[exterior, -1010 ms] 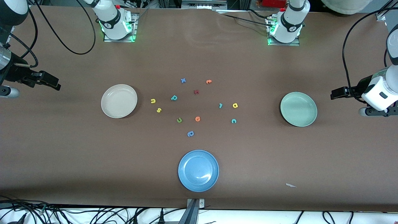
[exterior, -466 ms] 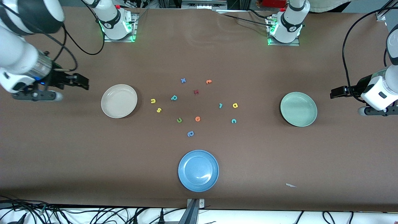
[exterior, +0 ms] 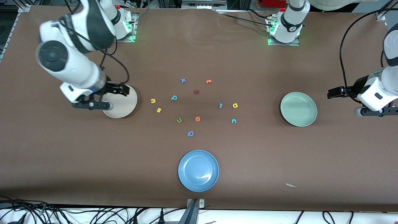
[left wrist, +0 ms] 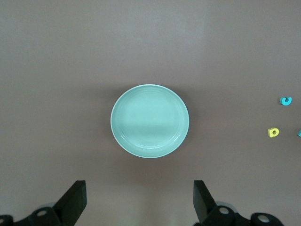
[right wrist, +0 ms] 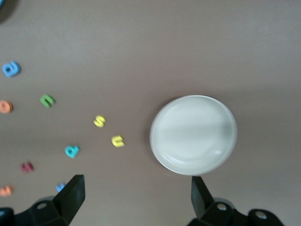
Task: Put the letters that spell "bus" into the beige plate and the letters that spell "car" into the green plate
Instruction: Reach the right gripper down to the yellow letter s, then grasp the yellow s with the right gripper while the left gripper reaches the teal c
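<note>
A: Where's the right claw [exterior: 119, 90]?

B: I've got it up over the beige plate [exterior: 122, 104], at the edge toward the middle of the table [exterior: 62, 149]. Fingers [right wrist: 70, 195] apart, nothing btwn them. Plate's empty.

A: And the left claw [exterior: 335, 92]?

B: Parked over bare table past the green plate [exterior: 298, 109], at the left arm's end. Arm's just waiting. Fingers [left wrist: 75, 200] wide apart, holding nothing. Green plate's empty too.

A: "bus" letters?

B: All loose on the table. Yellow u [exterior: 152, 100] & yellow s [exterior: 159, 109] lie near the beige plate, s nearer the front cam. Teal b [exterior: 174, 97] is a bit more toward the middle.

A: "car"?

B: Toward the green plate's side. Thin teal r [exterior: 220, 105] just beside yellow a [exterior: 235, 105]; teal c [exterior: 233, 121] nearer the cam than both.

A: Other stuff?

B: Green u-shaped letter [exterior: 179, 120], orange letter [exterior: 197, 119], periwinkle letter [exterior: 190, 133] mid-table. Blue x [exterior: 183, 80], another orange one [exterior: 208, 81], dark red one [exterior: 196, 91] farther from the cam. Blue plate [exterior: 198, 170] sits nearest the cam, empty.
</note>
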